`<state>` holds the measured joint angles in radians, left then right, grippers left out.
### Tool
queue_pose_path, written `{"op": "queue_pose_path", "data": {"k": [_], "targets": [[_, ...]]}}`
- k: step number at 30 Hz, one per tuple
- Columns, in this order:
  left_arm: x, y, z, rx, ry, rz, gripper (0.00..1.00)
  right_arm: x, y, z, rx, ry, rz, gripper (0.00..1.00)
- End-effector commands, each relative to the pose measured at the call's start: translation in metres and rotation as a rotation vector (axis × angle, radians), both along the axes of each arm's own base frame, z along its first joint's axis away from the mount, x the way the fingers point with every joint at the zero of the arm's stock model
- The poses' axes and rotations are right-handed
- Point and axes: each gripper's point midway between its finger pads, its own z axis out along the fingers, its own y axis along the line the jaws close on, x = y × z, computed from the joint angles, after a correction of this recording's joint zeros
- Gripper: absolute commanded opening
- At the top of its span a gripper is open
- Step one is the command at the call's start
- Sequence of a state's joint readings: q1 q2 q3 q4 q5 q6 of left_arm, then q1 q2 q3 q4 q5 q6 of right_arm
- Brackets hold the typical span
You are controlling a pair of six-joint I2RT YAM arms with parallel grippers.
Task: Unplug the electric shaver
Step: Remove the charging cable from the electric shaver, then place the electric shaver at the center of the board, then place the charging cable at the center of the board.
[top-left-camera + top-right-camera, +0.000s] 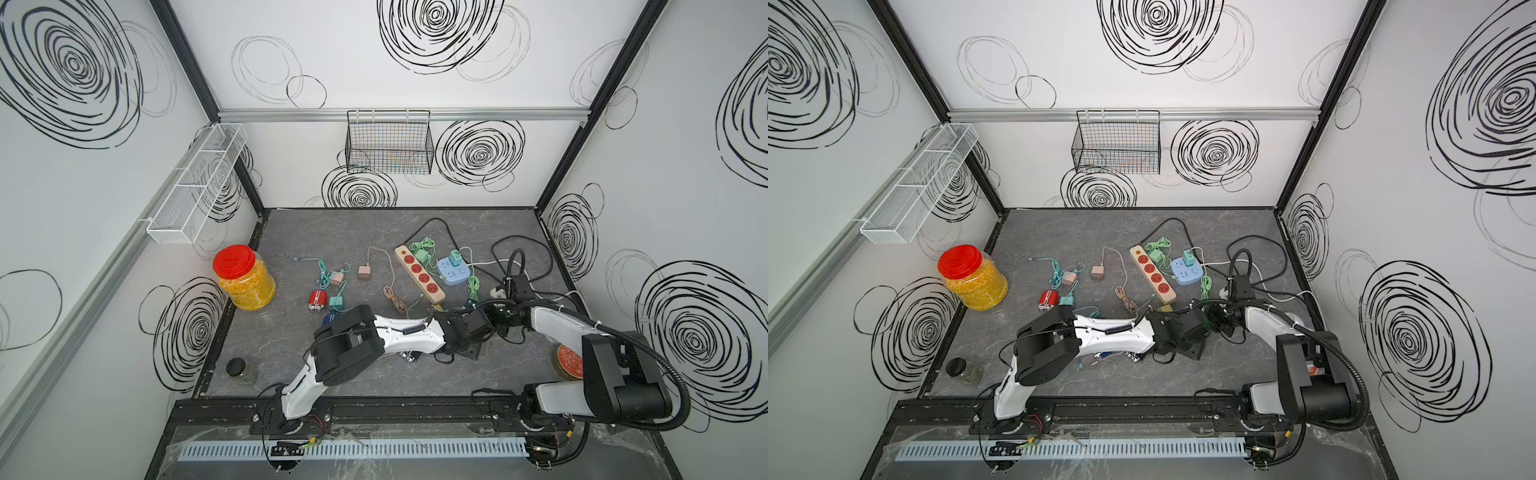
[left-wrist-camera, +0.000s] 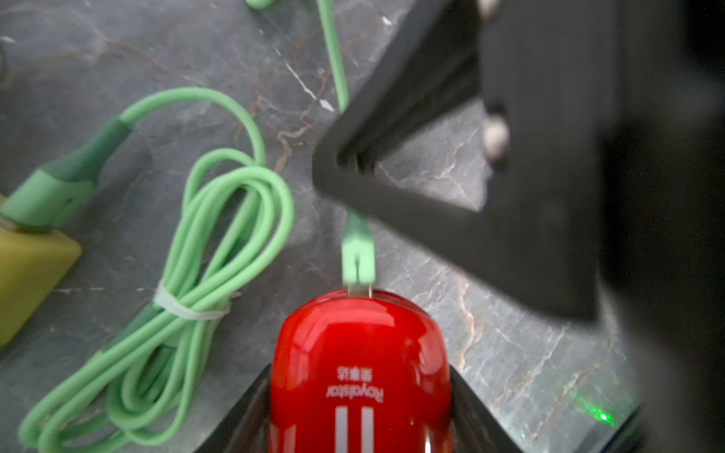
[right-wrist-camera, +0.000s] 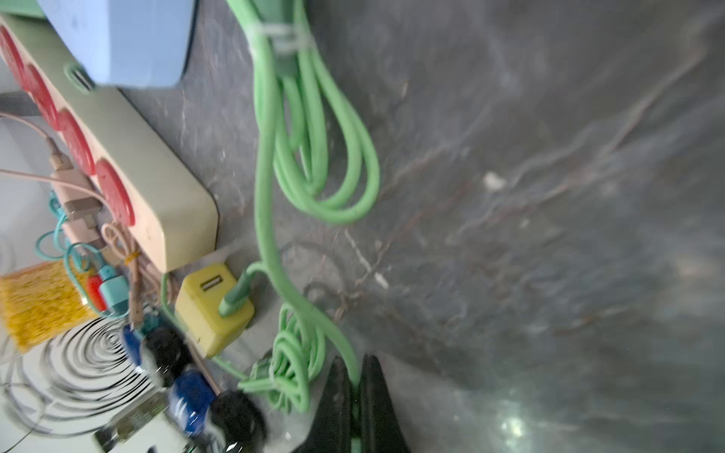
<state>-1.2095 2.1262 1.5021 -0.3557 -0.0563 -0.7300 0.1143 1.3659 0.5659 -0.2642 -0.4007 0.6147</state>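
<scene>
In the left wrist view the red electric shaver (image 2: 359,353) sits between the two black fingers of my left gripper (image 2: 359,388), which is shut on its sides. A green plug (image 2: 357,251) sits at the shaver's end, with a sliver of its metal tip showing. My right gripper (image 2: 345,164) is shut on the green cable (image 2: 333,59) just behind that plug. The right wrist view shows the same cable (image 3: 270,196) pinched between the fingers of my right gripper (image 3: 355,364). In both top views the two wrists meet at the front right and hide the shaver.
A yellow charger (image 3: 214,306) and a bundled green cable (image 2: 219,243) lie close by. A beige power strip (image 1: 419,274), a blue socket block (image 1: 453,270), loose chargers and another red shaver-like item (image 1: 316,301) lie behind. A red-lidded jar (image 1: 245,278) stands at the left.
</scene>
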Motion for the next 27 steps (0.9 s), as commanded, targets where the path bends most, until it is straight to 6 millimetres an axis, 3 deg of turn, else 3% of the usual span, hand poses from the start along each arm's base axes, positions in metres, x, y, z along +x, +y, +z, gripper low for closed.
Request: {"op": "queue_pose_path", "data": {"k": [1, 5, 8, 12, 17, 24, 27], "targets": [[-0.048, 0.025, -0.032, 0.189, 0.119, -0.149, 0.0, 0.051, -0.023, 0.032, -0.114, -0.207, -0.064, 0.0], [-0.049, 0.034, -0.041, 0.22, 0.121, -0.141, 0.0, 0.055, -0.026, 0.033, -0.115, -0.215, -0.083, 0.0], [-0.046, 0.028, -0.036, 0.152, 0.123, -0.111, 0.0, 0.056, -0.022, 0.029, -0.091, -0.203, -0.07, 0.0], [-0.026, 0.032, -0.028, 0.171, 0.041, -0.051, 0.04, 0.049, -0.034, 0.022, -0.144, -0.161, -0.094, 0.0], [-0.012, 0.021, -0.023, 0.214, -0.036, -0.046, 0.09, 0.036, -0.044, 0.004, -0.125, -0.106, -0.14, 0.0], [-0.005, 0.025, -0.018, 0.321, -0.134, -0.048, 0.33, 0.022, -0.037, -0.011, -0.089, -0.055, -0.127, 0.0], [-0.006, 0.026, -0.019, 0.308, -0.133, -0.042, 0.45, 0.019, -0.039, -0.013, -0.096, -0.044, -0.138, 0.07]]}}
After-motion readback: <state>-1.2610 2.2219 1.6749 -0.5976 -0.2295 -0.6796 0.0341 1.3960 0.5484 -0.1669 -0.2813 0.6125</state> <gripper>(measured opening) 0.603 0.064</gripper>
